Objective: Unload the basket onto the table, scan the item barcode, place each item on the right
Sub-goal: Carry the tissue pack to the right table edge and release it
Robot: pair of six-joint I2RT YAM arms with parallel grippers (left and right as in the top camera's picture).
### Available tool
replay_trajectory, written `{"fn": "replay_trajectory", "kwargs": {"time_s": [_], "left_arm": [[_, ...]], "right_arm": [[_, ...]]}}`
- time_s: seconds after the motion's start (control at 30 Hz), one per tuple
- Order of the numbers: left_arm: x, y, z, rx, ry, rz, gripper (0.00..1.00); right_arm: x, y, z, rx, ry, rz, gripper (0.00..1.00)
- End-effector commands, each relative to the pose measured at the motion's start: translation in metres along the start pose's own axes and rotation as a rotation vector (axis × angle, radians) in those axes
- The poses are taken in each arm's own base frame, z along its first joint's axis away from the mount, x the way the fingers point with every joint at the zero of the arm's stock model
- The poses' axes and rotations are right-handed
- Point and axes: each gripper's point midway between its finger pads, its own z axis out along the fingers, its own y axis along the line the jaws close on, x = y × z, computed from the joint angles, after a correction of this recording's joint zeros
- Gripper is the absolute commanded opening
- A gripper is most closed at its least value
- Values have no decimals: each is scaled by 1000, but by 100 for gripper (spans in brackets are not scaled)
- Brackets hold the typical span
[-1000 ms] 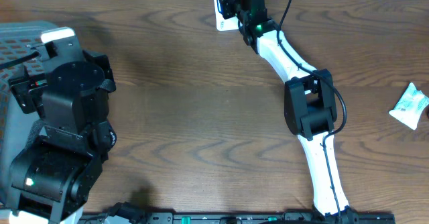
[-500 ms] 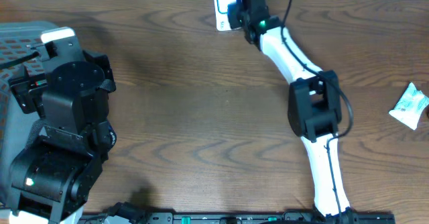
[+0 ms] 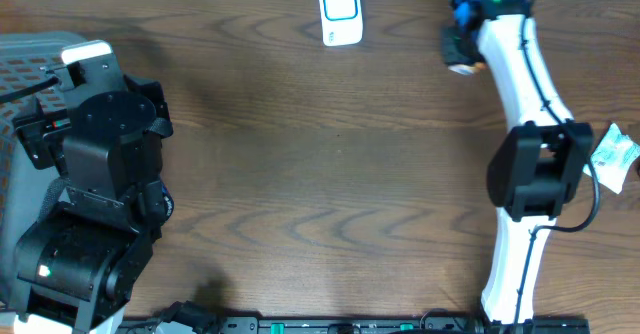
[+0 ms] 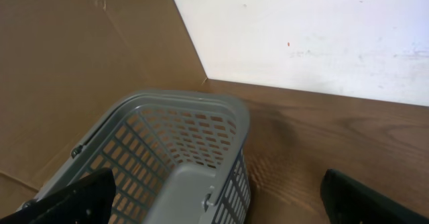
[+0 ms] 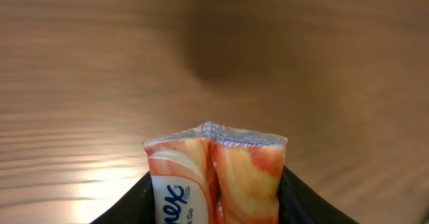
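Wood-grain table (image 3: 300,174) | white wall (image 4: 301,29) | left gripper (image 4: 218,198) spread wide | right gripper (image 5: 218,207) clamps tissue pack (image 5: 214,170)

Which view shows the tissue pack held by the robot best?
Right wrist: the tissue pack sits close up, clamped in the right gripper, its orange wrapper and lettering visible. Overhead shows only a pale sliver under that gripper; left wrist shows only the basket.

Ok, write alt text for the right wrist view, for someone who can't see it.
A peach-and-white tissue pack is clamped between the two dark fingers of the right pincer, its crimped top edge pointing up. Behind it is a blurred wooden table with a soft dark shadow.
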Motion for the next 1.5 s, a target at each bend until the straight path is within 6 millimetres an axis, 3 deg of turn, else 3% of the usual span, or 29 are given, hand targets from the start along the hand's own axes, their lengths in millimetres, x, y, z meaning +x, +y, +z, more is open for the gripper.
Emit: {"fn": "replay_trajectory", "kwargs": {"time_s": [0.0,0.3,0.4,0.53,0.67,0.83,0.93,1.1,1.27,1.37,1.47], "left_arm": [[-1,2,0,-7,-3,-18,98],[-1,3,-1,-7,-3,-18,98],[-1,3,-1,-7,-3,-18,98],[-1,3,-1,-7,-3,-18,98],[-1,3,-1,-7,-3,-18,98],[-1,2,0,-7,-3,-18,98],[-1,3,-1,-7,-3,-18,98],[-1,2,0,-7,-3,-18,98],[-1,3,-1,-7,-3,-18,98],[-1,3,-1,-7,-3,-18,98],[-1,3,-1,-7,-3,-18,98]], "right_arm": [[18,-57,18,90,77,67,41],[57,-192,37,218,150,302,39],[67,-222,44,194,137,392,34],[81,-246,57,137,135,521,36],[95,-259,67,100,152,609,38],[106,-268,72,104,175,632,54],[108,-269,72,105,178,634,72],[109,-263,65,95,196,623,92],[94,-255,33,81,155,604,98],[75,-249,-1,83,80,584,98],[52,-238,-50,77,-33,555,99]]}}
